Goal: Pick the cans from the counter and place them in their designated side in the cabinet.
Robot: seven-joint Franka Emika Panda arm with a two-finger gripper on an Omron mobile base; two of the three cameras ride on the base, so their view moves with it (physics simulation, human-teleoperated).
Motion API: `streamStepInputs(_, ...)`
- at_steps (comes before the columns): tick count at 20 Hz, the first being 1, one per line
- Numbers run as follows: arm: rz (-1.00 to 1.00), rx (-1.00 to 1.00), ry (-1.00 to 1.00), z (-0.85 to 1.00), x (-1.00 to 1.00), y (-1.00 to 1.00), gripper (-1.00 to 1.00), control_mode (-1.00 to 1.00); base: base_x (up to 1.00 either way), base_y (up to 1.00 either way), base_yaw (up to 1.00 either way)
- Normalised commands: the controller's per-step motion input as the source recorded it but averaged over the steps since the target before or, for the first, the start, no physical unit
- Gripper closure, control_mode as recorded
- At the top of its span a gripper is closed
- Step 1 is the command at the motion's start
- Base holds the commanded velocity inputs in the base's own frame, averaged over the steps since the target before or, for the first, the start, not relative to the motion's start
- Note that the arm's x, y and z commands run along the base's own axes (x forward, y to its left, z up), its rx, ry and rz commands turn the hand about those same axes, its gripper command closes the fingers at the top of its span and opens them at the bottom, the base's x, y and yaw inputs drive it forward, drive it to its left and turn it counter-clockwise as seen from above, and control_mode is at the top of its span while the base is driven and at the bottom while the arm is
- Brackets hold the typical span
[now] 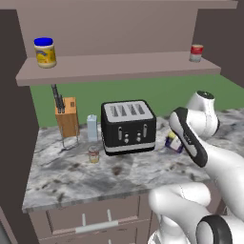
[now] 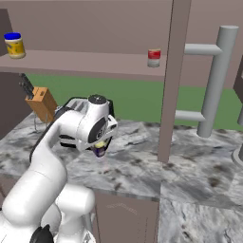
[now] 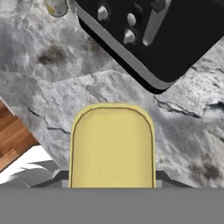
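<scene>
Gripper [image 3: 112, 186] clamps boxy can [image 3: 112, 148]; fingertips hidden.

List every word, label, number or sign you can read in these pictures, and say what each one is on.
No text can be read anywhere.
Yellow jar on the shelf: label art, too blurred to read.
Red-and-white can: no legible print.
Tan-and-red can on the counter: label too small.
Blue tin with yellow face, in the claw: plain, no lettering.
Toaster: knobs, no markings.
</scene>
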Motion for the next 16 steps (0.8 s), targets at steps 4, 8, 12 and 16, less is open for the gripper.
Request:
streamStepInputs(4,-0.07,0.0,-0.06,0.47,-0.17,-0.03,1.0,-1.0,0.0,0.0,0.0)
streamStepInputs(8,-0.11,0.0,-0.04,0.41,-0.23,-0.01,1.0,-1.0,0.0,0.0,0.0)
streamStepInputs(12,-0.1,0.0,-0.05,0.41,-0.35,-0.05,1.0,-1.0,0.0,0.0,0.0)
streamStepInputs(16,-0.09,0.0,-0.07,0.4,-0.44,-0.08,1.0,-1.0,0.0,0.0,0.0)
